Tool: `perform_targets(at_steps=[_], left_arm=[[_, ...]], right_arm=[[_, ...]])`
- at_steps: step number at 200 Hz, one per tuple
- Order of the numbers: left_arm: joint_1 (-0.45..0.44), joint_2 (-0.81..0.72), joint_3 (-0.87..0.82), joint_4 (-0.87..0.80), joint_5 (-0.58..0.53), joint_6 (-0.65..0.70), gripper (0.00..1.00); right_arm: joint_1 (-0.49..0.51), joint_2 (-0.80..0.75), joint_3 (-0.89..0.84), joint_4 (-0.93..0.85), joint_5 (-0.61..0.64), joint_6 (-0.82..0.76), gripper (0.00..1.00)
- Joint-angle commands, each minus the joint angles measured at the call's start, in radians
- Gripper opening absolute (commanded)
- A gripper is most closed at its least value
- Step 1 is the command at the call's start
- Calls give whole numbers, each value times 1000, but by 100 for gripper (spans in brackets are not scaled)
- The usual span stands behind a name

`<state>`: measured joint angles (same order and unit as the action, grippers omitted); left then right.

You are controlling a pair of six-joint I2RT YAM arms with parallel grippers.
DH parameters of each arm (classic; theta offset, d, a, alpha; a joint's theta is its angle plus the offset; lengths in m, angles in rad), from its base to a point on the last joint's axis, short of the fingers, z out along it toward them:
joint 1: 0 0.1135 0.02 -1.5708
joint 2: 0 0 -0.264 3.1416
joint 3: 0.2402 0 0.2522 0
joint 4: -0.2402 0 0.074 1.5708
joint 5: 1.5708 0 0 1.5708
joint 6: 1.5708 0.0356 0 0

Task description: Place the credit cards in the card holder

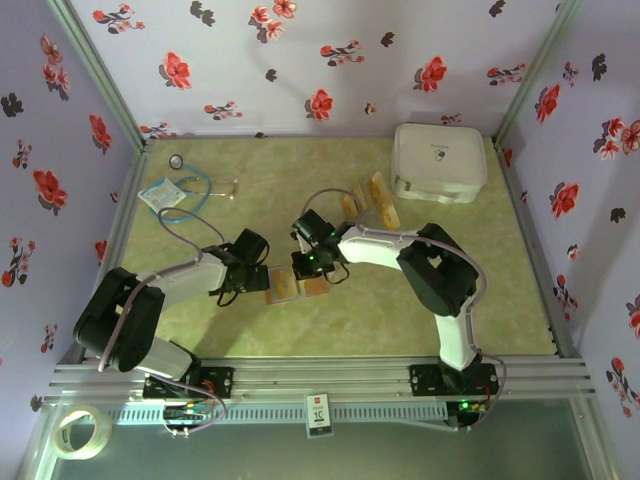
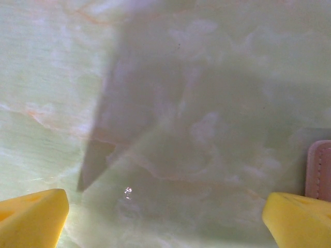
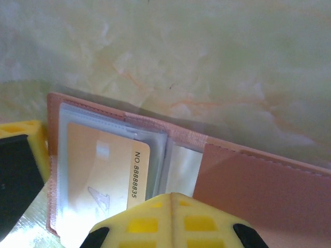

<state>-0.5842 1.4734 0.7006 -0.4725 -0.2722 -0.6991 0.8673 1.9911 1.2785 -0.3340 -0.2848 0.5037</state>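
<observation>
The reddish-brown card holder [image 1: 283, 289] lies open on the table's middle front. In the right wrist view its clear sleeves [image 3: 155, 155] hold a golden credit card [image 3: 103, 165] printed NO. 88888835, with the leather flap [image 3: 258, 191] to the right. My right gripper [image 3: 173, 206] hovers over the holder's spine, its yellow fingers pressed shut together with nothing seen between them. My left gripper [image 2: 165, 222] stands open just left of the holder, whose edge [image 2: 320, 170] shows beside its right finger [image 2: 300, 222]. Loose credit cards [image 1: 379, 190] lie farther back.
A large white zippered case [image 1: 440, 160] sits at the back right. A stethoscope [image 1: 190, 185] and a small packet [image 1: 160, 195] lie at the back left. Floral walls close in the table; a tape roll [image 1: 82, 432] lies below the front rail.
</observation>
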Motion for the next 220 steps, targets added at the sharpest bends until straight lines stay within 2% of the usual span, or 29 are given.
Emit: perform_targets(at_steps=[1,117,160,202,220], left_arm=[[-10,48,-12,36,16,13,100],[-16,46,-16,40,22,14,100],[-16,15,0,7,20,12,100],[-8,-109,30,-85,10,12,100],[1,-166,40,-123,10,11,100]], right_arm=[[19,26,39,3,-11,16,0],[59,56,75,-1,-23,25,0],[55,11,83,-23,-5,17,0],[38,-88,73,-67,16,4,19],[26,-146,40,-73,27,6,25]])
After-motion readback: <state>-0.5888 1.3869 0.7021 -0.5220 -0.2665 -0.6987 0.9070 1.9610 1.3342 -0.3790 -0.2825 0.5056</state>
